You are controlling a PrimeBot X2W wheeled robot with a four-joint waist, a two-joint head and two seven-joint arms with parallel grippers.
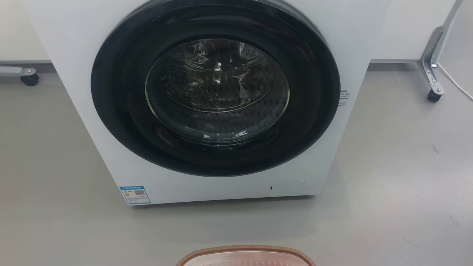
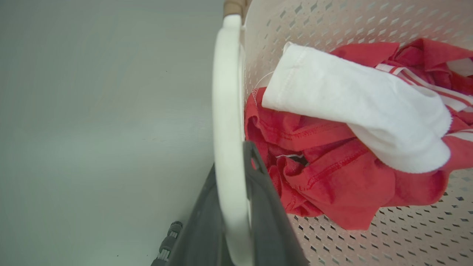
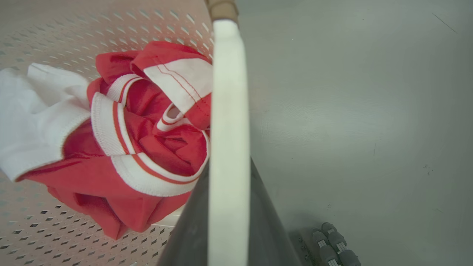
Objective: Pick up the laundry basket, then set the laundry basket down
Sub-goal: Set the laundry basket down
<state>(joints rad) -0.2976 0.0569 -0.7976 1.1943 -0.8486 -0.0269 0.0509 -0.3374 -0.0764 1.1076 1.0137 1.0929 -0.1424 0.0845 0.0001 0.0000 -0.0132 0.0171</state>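
Note:
The laundry basket (image 1: 245, 252) shows its brown woven-look rim at the bottom edge of the head view, in front of the washing machine. In the left wrist view my left gripper (image 2: 231, 162) is shut on the basket's white side handle (image 2: 226, 92), one dark finger on each side of it. My right gripper (image 3: 229, 166) is shut the same way on the other white handle (image 3: 229, 92). Inside the perforated cream wall (image 2: 332, 22) lie a red garment (image 2: 325, 184) and a white cloth (image 2: 354, 107). Whether the basket rests on the floor, I cannot tell.
A white front-loading washing machine (image 1: 221, 188) with a round dark door (image 1: 216, 88), shut, stands straight ahead on grey floor. Caster legs stand at the far right (image 1: 432, 74) and far left (image 1: 29, 78). Grey rollers (image 3: 332, 244) sit low beside the basket.

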